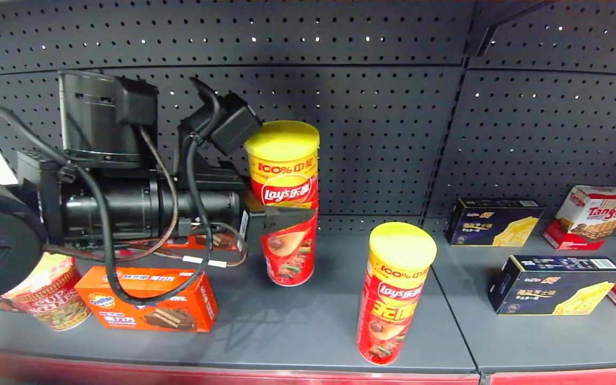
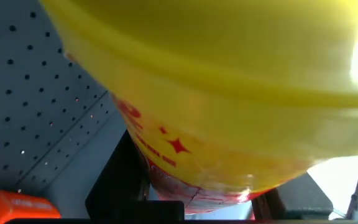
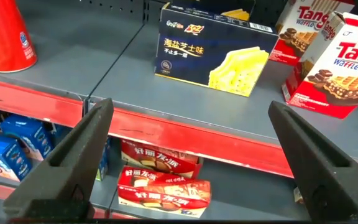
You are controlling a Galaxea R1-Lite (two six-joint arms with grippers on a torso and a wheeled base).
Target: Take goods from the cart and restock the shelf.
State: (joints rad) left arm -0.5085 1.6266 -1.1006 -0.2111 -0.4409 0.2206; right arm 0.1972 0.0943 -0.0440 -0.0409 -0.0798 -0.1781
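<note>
On the shelf (image 1: 297,321), clamped the chip can (image 1: 285,160) mid-body in the left gripper (image 1: 289,216). Held the right gripper (image 3: 191,107) wide open, empty. Probably risked toppling the can if released tilted.

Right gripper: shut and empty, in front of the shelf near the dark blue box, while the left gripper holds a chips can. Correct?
Not shut: the right gripper is open, spread wide in the right wrist view. The rest stands: empty, in front of the shelf near the dark blue box, left gripper holding the chips can.
</note>
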